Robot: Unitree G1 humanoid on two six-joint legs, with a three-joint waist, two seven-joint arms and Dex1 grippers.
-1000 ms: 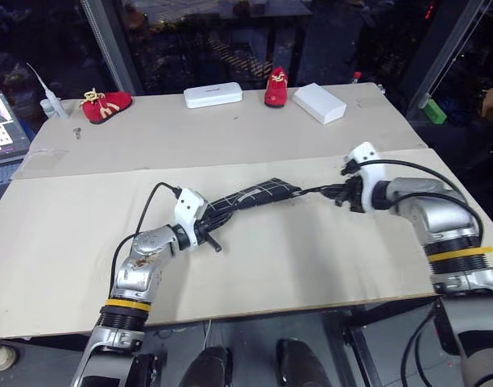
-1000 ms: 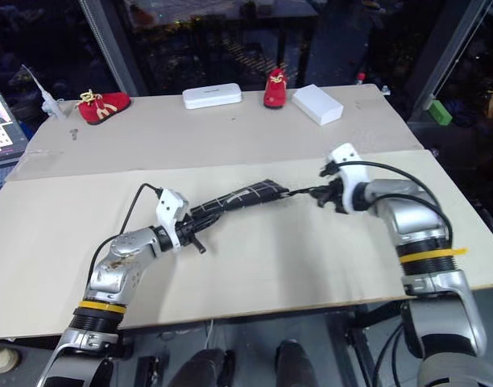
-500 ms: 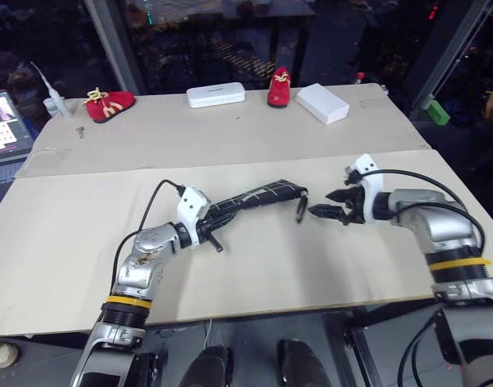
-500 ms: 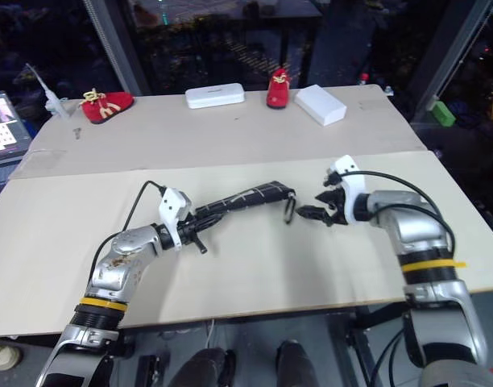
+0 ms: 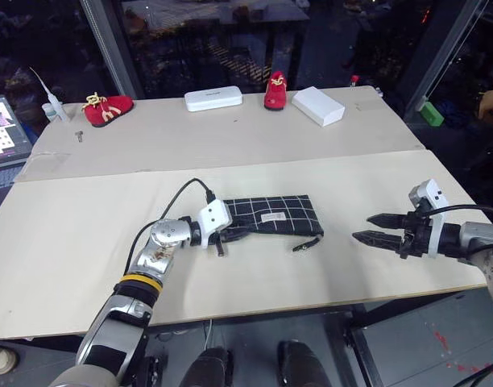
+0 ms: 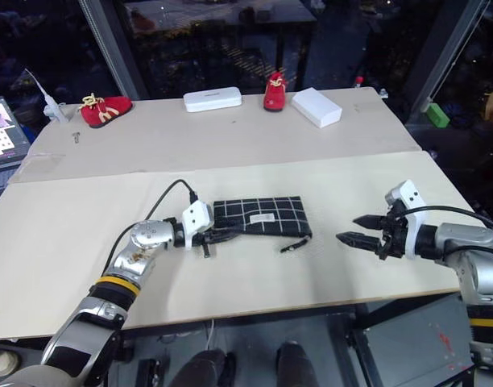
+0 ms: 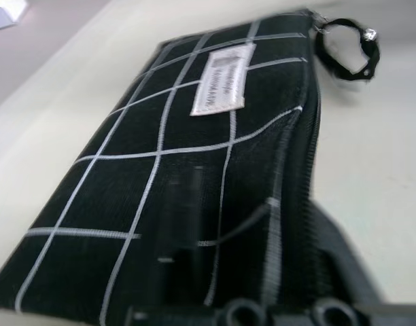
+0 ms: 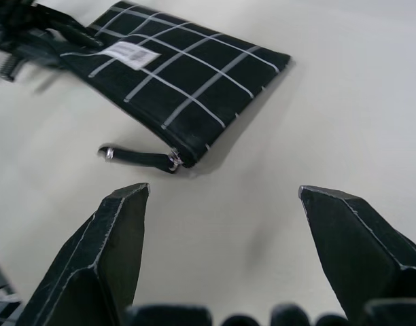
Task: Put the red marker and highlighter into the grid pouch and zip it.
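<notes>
The left gripper (image 5: 227, 235) is covering the grid pouch (image 5: 272, 215) at the end facing the table's left edge, so whether its fingers are gripping the fabric cannot be told. The print on the pouch's white label (image 7: 222, 80) is blurring past reading. The pouch is lying shut, and what is sitting inside is staying hidden.

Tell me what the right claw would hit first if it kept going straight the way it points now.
Probably the grid pouch, at the corner where its zipper pull lies. The right claw is open and points across bare table towards that end. It is angled down, so it might touch the table first.
</notes>
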